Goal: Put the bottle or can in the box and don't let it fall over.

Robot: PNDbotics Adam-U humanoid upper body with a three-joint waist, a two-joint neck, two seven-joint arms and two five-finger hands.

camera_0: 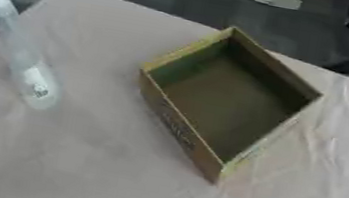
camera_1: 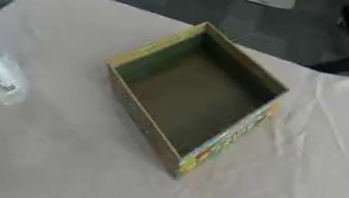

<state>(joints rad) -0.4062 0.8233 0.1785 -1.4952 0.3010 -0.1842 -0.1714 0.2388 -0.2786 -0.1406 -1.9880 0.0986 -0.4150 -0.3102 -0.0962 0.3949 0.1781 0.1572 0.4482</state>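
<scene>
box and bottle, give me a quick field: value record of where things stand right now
box: open-topped cardboard box, mid-table, nothing visible inside
bottle: clear bottle, blurred, left of the box and apart from it, not in the box
bottle pose: cannot tell whether it rests on the table or is being carried
table: covered with a pale cloth
robot hands: neither can be made out in either view
task status: bottle not yet placed

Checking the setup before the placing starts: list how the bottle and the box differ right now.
The bottle is clear and see-through; the box is opaque yellow-green cardboard. The bottle is tall and slim; the box is wide, low and open-topped. The bottle appears blurred, the box sharp-edged. Both are over the cloth-covered table, the bottle left of the box.
</scene>
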